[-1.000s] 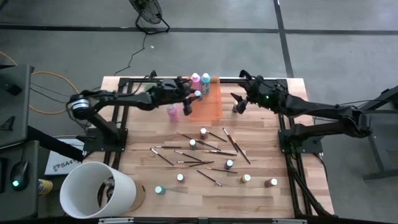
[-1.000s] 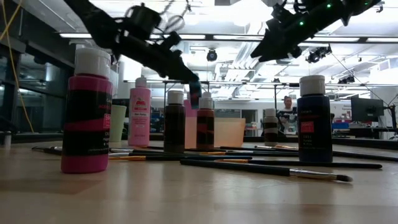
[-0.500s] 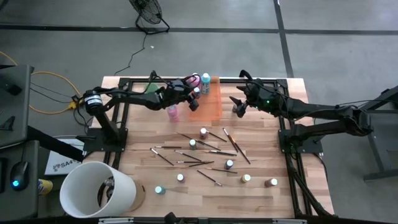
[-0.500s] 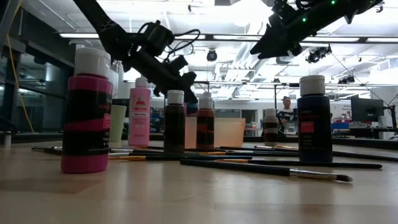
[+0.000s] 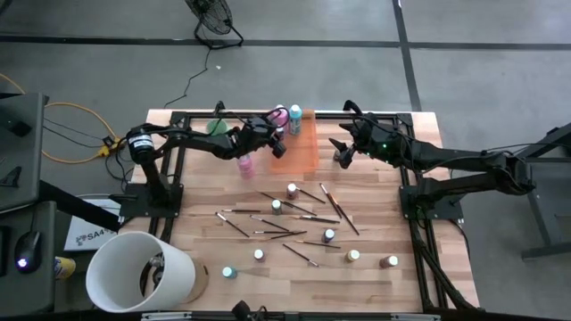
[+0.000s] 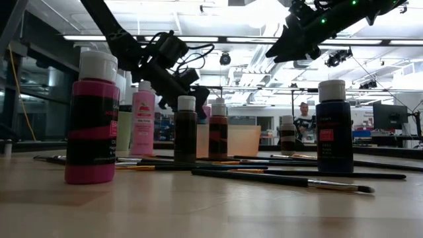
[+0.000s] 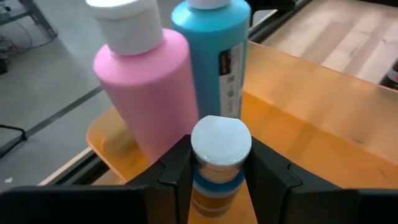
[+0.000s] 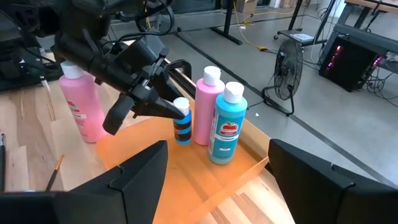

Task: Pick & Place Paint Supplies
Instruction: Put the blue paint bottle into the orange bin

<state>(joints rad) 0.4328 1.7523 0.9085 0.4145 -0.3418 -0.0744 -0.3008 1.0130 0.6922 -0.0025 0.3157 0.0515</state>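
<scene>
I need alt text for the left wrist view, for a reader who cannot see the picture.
The left gripper holds a small white-capped bottle between its two dark fingers, over an orange tray. Just behind it, a pink bottle and a blue bottle stand side by side in the tray, with the wooden table beyond.

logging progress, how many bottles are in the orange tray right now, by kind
In the orange tray:
tall pink bottle: 1
tall teal bottle: 1
small pale-capped bottle, gripped by the left gripper: 1
total: 3
</scene>
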